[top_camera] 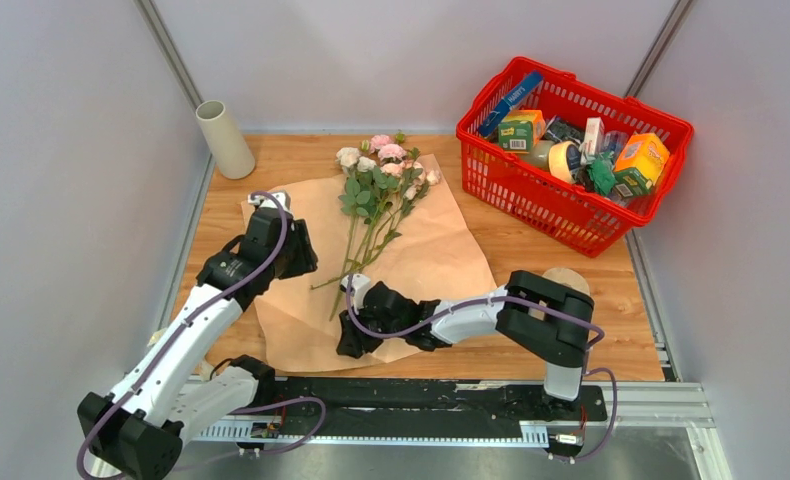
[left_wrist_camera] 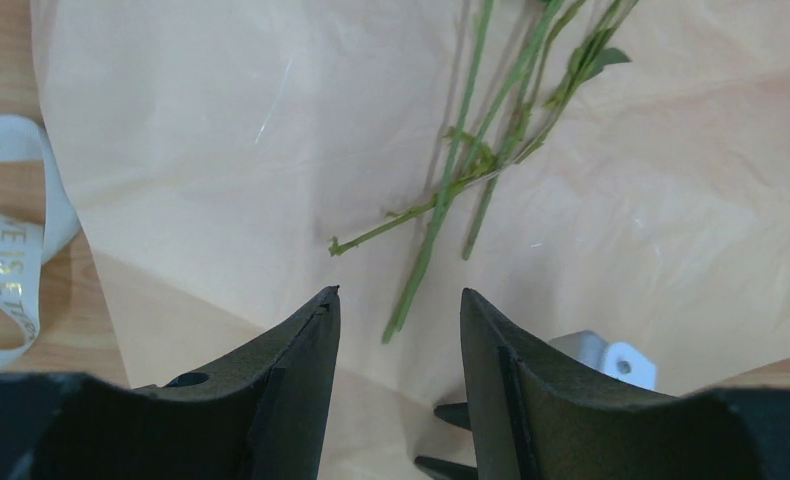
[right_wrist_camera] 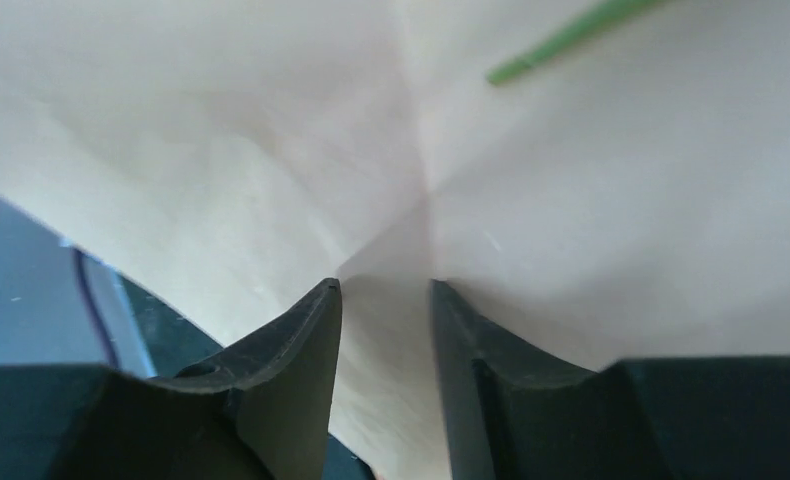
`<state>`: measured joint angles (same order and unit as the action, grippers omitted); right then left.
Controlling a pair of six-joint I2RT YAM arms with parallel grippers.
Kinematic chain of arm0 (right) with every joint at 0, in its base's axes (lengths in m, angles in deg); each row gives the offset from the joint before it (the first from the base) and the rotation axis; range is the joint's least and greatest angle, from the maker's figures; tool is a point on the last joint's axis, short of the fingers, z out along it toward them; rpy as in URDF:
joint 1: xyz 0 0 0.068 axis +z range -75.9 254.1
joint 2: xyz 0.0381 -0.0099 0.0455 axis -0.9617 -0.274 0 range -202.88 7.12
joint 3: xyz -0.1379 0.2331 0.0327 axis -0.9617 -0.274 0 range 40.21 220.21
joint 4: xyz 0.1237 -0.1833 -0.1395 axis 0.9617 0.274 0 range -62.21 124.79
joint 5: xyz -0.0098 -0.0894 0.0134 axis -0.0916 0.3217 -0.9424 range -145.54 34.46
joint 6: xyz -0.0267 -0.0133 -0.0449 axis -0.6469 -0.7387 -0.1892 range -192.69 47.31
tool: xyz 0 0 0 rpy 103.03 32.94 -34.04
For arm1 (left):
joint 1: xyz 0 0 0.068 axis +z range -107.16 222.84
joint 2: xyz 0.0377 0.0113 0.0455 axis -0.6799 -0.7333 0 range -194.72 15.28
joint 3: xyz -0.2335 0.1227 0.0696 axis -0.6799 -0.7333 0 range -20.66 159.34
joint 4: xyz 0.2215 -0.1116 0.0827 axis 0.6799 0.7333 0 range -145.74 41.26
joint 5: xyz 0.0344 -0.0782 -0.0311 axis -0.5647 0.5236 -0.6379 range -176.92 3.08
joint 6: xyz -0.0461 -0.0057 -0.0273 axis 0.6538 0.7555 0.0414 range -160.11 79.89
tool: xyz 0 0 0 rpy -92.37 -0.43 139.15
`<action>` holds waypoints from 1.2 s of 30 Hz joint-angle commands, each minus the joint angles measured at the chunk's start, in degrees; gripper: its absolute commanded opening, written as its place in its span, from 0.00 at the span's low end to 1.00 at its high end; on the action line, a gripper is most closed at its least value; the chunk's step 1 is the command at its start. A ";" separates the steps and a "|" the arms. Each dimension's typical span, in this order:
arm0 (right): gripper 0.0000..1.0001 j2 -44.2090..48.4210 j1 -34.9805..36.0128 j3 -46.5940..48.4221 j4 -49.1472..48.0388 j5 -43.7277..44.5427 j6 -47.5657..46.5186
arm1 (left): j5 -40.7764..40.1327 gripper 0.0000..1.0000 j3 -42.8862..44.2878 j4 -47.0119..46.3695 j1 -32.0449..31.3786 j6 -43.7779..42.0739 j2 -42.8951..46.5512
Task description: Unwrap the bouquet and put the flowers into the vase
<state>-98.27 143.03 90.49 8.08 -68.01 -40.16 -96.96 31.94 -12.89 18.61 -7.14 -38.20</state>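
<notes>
The paper (top_camera: 441,250) is spread flat with the flowers (top_camera: 381,175) loose on top, so the left gripper (left_wrist_camera: 399,292) hovers half-open by the stem ends, right gripper (right_wrist_camera: 383,285) half-open over the paper's near edge, vase (top_camera: 224,138) far-left.

Top view: bright, even light from above. Soft small shadows under arms and beside basket (top_camera: 541,195). Worktop (top_camera: 611,290) wood looks sharp.
Left wrist view: paper (left_wrist_camera: 221,150) well lit, flower stems (left_wrist_camera: 451,180) sharp, few shiny streaks on paper. Left claw (left_wrist_camera: 399,300) dark, a bit soft.
Right wrist view: very close, paper glows pale, all blurry. Stem tip (right_wrist_camera: 571,38) fuzzy, right claw (right_wrist_camera: 383,285) nearly black.
</notes>
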 commanded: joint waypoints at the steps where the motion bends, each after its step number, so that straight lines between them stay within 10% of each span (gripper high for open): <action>1: 0.43 -0.53 2.00 -1.15 3.16 11.99 1.12 | -3.58 0.56 -3.46 -0.57 0.15 7.71 -0.31; 21: 0.44 21.09 3.76 -13.36 3.80 29.34 3.85 | 9.51 0.54 -24.02 -18.32 0.15 18.18 0.56; 36: 0.44 31.90 -0.02 -22.77 1.51 32.95 4.12 | 2.14 0.54 -31.68 -16.41 -0.03 26.52 10.66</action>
<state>-68.54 143.92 68.59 12.50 -36.32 -36.68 -91.17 0.07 -29.77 18.59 16.46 -31.38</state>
